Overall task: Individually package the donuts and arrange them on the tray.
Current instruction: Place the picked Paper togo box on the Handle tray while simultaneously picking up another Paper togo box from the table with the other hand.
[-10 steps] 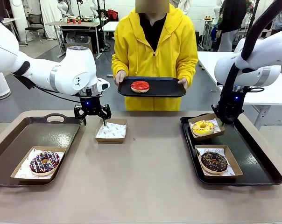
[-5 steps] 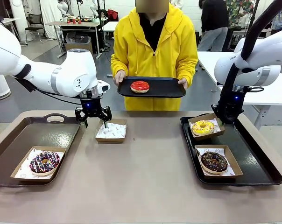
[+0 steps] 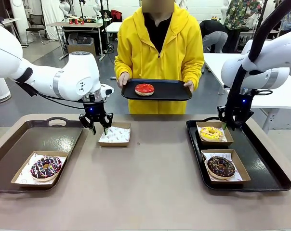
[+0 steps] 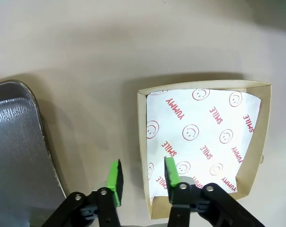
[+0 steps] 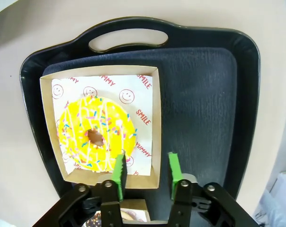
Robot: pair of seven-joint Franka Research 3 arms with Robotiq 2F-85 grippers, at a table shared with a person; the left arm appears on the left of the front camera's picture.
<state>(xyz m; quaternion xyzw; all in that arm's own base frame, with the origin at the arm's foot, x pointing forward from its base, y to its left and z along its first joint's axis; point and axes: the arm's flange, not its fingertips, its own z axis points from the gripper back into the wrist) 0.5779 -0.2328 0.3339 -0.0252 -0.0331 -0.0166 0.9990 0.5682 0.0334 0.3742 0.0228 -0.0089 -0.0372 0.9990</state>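
Observation:
The yellow-iced donut lies in its paper-lined box flat on the right tray. My right gripper hangs just over that box's wall, jaws open and holding nothing. Nearer on the same tray sits the boxed chocolate donut. A striped dark donut lies boxed on the left tray. My left gripper straddles the left wall of an empty box, pads apart and clear of the wall. The person holds a small tray carrying the red-iced donut.
The left tray's rim lies close beside the empty box. Bare tabletop spreads between the two trays in the front view. The right tray's handle is just beyond the yellow donut's box. The person stands at the far edge.
My right gripper opened and let go of the yellow donut's box, which dropped from tilted to flat on the tray. My left gripper narrowed its jaws at the empty box's wall.

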